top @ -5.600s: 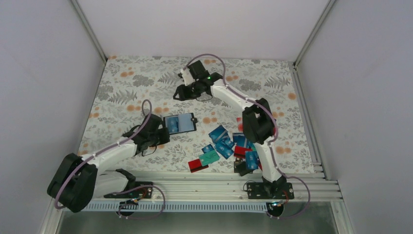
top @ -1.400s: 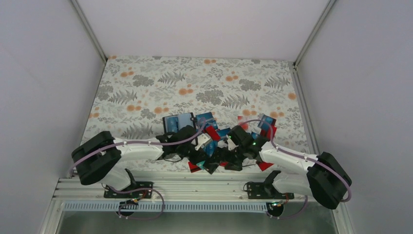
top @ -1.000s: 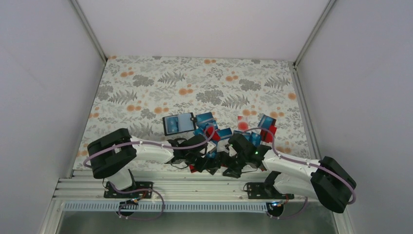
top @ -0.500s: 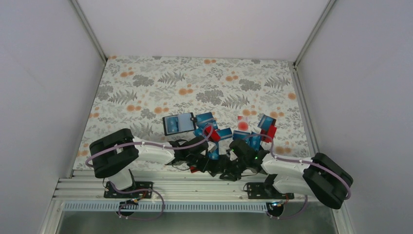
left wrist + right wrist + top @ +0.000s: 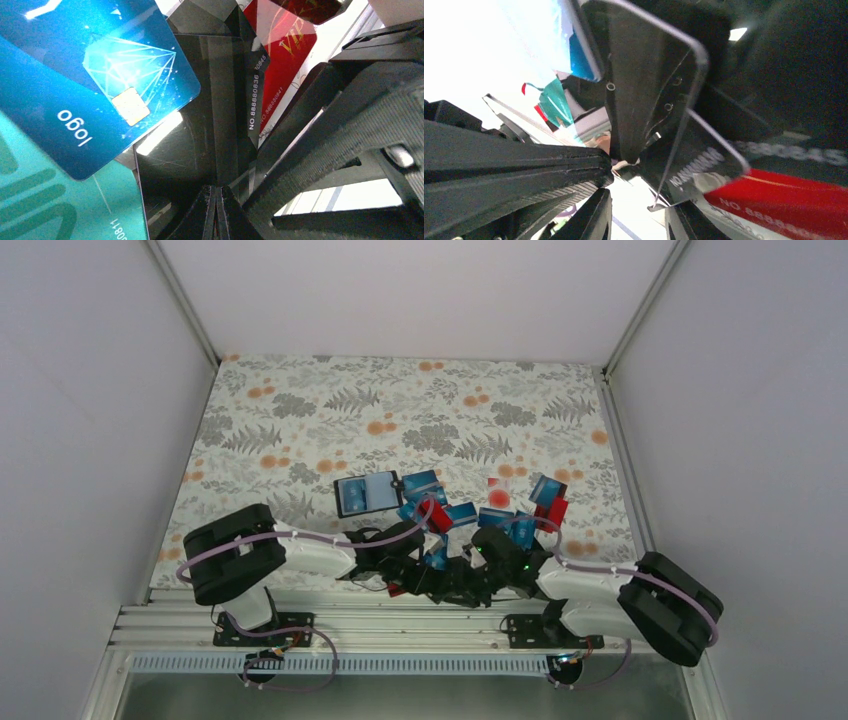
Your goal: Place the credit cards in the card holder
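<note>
the overhead view is evenly, softly lit and fairly sharp, with only faint shadows on the flowered table (image 5: 300, 410). in the left wrist view a white streak of glare crosses the black card (image 5: 200, 125). the right wrist view is blown out white at upper left and dark at right, and the red card (image 5: 784, 200) is blurred.
</note>
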Action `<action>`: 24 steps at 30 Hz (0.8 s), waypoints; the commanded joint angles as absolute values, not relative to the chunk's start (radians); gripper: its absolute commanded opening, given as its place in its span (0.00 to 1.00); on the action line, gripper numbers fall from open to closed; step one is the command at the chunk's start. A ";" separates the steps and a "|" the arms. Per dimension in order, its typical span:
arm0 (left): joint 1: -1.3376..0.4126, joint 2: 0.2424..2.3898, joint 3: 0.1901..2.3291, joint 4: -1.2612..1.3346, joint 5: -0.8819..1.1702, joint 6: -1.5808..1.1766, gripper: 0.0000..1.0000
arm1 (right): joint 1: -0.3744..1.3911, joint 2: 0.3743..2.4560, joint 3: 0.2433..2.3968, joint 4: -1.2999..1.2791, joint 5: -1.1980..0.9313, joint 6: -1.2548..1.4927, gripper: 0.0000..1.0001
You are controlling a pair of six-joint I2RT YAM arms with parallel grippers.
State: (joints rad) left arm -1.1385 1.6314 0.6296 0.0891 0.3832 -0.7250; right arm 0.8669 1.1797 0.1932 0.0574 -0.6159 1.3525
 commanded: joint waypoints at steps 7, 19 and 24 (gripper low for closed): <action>-1.142 1.619 0.615 0.151 0.493 -0.752 0.02 | 0.860 1.024 0.233 0.006 -0.446 1.352 0.25; -1.103 1.548 0.584 0.170 0.477 -0.765 0.02 | 0.858 1.037 0.252 0.109 -0.473 1.280 0.19; -1.084 1.496 0.552 0.181 0.453 -0.780 0.02 | 0.858 1.059 0.266 0.132 -0.487 1.253 0.17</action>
State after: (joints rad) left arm -1.1000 1.5440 0.5789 0.1444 0.4671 -0.7612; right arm 0.8623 1.0470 0.2272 0.0723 -0.4843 1.2953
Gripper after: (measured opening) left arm 0.025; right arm 0.177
